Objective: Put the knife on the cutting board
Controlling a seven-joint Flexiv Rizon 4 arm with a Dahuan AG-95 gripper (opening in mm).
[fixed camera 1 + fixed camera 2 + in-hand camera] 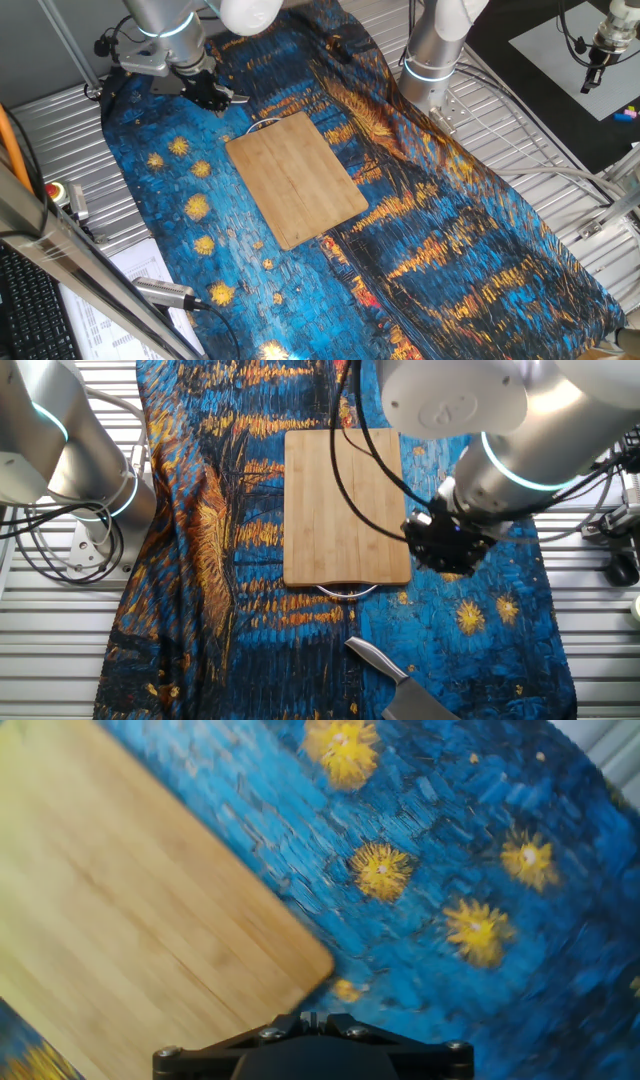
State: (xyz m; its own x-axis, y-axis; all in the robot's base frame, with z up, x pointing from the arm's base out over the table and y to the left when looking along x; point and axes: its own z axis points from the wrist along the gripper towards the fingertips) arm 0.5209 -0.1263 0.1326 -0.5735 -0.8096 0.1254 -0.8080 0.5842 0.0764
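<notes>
At the bottom of the other fixed view the knife [400,682] is lying on the starry cloth [480,630], handle pointing up-left toward the board [346,506], well apart from the gripper [447,546], which is hovering beside the board's right edge, likely heading for the knife. Only this view is showing the knife; the hand view is looking down on a board corner and cloth, and the jaws are closed

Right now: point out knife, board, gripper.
knife [385,662]: the other fixed view, on the handle.
board [297,178]: one fixed view, centre of its top face.
gripper [212,95]: one fixed view, between the fingertips.
</notes>
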